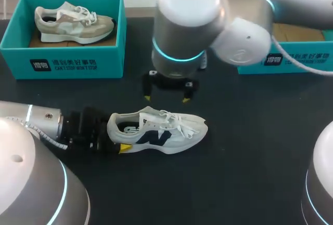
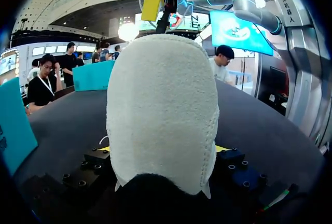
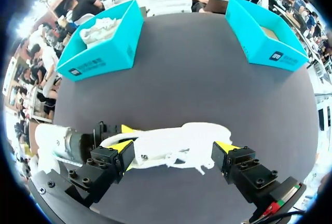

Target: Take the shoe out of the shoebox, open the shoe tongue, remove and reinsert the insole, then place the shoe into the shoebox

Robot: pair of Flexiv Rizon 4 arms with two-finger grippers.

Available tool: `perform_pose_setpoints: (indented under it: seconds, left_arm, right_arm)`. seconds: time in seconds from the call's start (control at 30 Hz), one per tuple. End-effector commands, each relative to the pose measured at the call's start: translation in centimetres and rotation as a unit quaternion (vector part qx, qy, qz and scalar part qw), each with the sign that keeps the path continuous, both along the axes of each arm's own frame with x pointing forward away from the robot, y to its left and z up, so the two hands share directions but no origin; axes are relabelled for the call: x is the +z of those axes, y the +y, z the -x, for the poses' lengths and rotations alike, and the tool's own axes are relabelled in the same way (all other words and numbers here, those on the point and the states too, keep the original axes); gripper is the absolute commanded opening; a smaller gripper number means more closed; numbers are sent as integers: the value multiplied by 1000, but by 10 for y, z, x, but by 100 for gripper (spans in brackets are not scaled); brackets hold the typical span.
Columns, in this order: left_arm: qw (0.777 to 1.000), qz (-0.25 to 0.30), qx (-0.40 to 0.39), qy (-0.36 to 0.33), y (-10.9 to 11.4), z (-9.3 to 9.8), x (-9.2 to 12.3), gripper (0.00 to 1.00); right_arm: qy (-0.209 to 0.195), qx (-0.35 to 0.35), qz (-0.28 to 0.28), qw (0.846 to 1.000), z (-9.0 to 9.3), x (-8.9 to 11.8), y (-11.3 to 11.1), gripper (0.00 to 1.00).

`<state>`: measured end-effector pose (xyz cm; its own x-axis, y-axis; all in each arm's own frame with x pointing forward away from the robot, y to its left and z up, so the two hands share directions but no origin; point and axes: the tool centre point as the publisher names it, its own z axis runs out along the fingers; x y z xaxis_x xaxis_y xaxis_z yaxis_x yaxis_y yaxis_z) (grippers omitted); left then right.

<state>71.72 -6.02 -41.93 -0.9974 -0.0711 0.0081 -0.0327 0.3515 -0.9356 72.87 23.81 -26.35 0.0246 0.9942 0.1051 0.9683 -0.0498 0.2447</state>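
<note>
Already the shoe [image 1: 158,131] is lying out on the bench [image 1: 250,147], well apart from the empty box [image 1: 291,61].
Tongue and insole work are seemingly waiting to be done. The left fingers [image 1: 125,148] are pinching the heel from both sides; the right fingers [image 1: 186,97] are hanging spread wide above the laces, gripping nothing.

Hidden by the heel
Between the fingers of the left gripper [image 2: 163,148], the shoe [image 2: 161,94] covers both yellow tips — only slivers show.

Two shoeboxes: left shoebox [image 1: 62,63], right shoebox [image 1: 296,58]. Two sneakers: white sneaker [image 1: 161,128], beige sneaker [image 1: 73,22]. Two grippers: left gripper [image 1: 118,135], right gripper [image 1: 166,99].
</note>
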Motion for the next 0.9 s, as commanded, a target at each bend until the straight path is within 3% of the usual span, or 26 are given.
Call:
perform_pose_setpoints:
  seconds: [0.03,0.53,0.7,0.9]
  left_arm:
    - [1000,0,0,0,-2,0,-4,0]
    - [1000,0,0,0,-2,0,-4,0]
    - [1000,0,0,0,-2,0,-4,0]
    - [1000,0,0,0,-2,0,-4,0]
  right_arm:
    - [16,-32,44,998,25,2,40,100]
    - [17,-37,40,998,30,3,44,100]
    - [52,-45,45,997,36,-24,55,100]
    - [55,-81,50,994,38,-45,56,100]
